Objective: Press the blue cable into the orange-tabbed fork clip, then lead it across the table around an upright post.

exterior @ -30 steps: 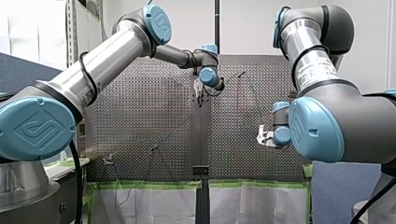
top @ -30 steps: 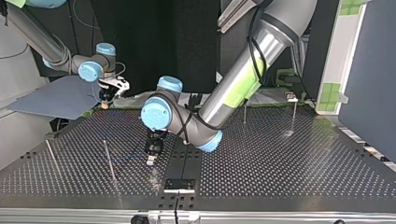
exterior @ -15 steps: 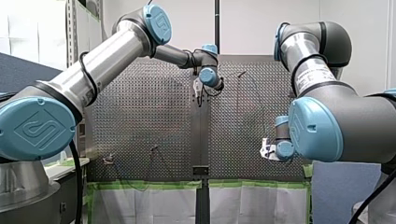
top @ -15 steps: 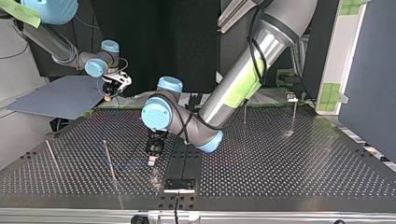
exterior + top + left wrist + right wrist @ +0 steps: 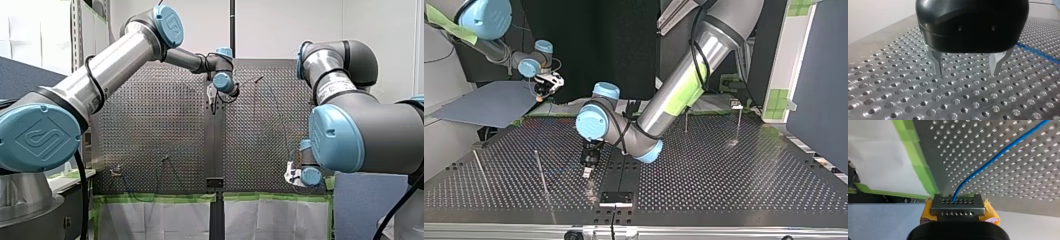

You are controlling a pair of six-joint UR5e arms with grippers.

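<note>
Past the table's (image 5: 1023, 170) green-taped edge, at the top view's left: right claw's yellow pads wide apart, either side of a perforated metal piece, the blue cable (image 5: 998, 155) running into it and out from there over the holes in a loose curve. Beside the table's middle strip, towards the edge nearest the top view's camera: left claw (image 5: 967, 73) spread wide, metal fingers (image 5: 937, 62) just above the surface, gripping nothing, the cable lying flat just beside one finger, not between the two. Along that same edge, towards the corner at the top view's left: a thin upright post (image 5: 540, 172) near the left claw, and a second post (image 5: 479, 167) beyond. No picking out the orange-tabbed clip from these views, so no telling whether seated yet.

Looks like the leading stage, drawing the cable out toward the taped edge. To do it well: hold the right claw steady and pull smoothly, never in jerks, to avoid tugging the cable out of any clip behind. Carry the run low, close to the table, to catch the post low down rather than ride over its top. Slide the left claw sideways to straddle the cable before closing. Pass round the post's outer side under gentle tension, and mind the slack snagging on the second post.
</note>
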